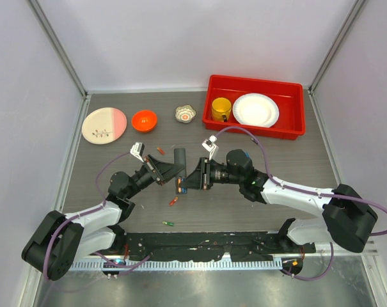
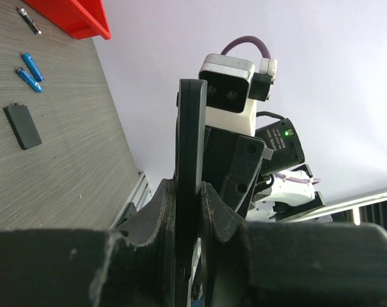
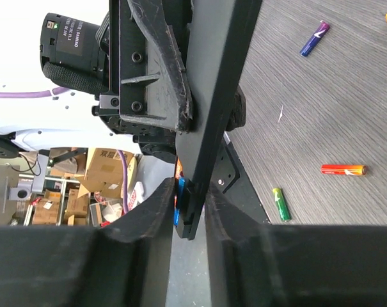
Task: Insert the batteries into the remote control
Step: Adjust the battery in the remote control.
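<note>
Left gripper (image 2: 188, 192) is clamping the remote control (image 2: 192, 128) above the grey woodgrain table (image 2: 65, 166); right gripper (image 3: 188, 192) is flanking its end, not gripping.

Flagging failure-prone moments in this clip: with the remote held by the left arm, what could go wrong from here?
1. The remote control is pinched edge-on by the left gripper only; the right gripper is open around its end. If the right gripper knocks it, it may twist loose and drop.
2. A battery shows between the right jaws and the remote, and it may not be fully seated. Squeezing there could jam it or eject it.
</note>
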